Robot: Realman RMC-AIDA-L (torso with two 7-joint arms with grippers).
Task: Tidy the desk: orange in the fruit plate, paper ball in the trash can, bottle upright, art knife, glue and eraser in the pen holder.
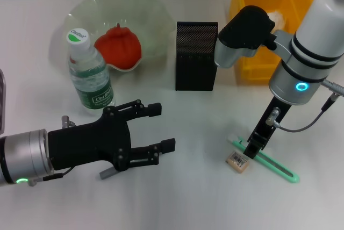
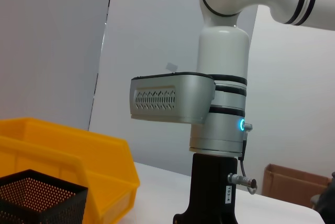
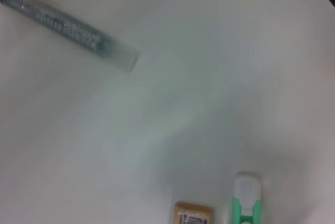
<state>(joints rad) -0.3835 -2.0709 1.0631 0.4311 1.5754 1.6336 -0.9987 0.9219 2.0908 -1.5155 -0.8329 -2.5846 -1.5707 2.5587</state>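
The orange (image 1: 118,47) lies in the pale-green fruit plate (image 1: 156,9) at the back left. Just in front of it the bottle (image 1: 88,77) stands upright. The black mesh pen holder (image 1: 196,55) stands mid-table, with the yellow trash can (image 1: 269,26) to its right. My right gripper (image 1: 251,152) points straight down at the far end of the green art knife (image 1: 271,165), with the eraser (image 1: 238,160) right beside it. My left gripper (image 1: 164,127) hovers open and empty at the front left. The grey glue (image 1: 107,173) pokes out from under it. The paper ball is in the trash can.
The right wrist view shows the glue tube (image 3: 68,28), the eraser (image 3: 193,214) and the art knife's tip (image 3: 246,200) on bare white table. The left wrist view looks across at the trash can (image 2: 68,150) and the pen holder (image 2: 42,198).
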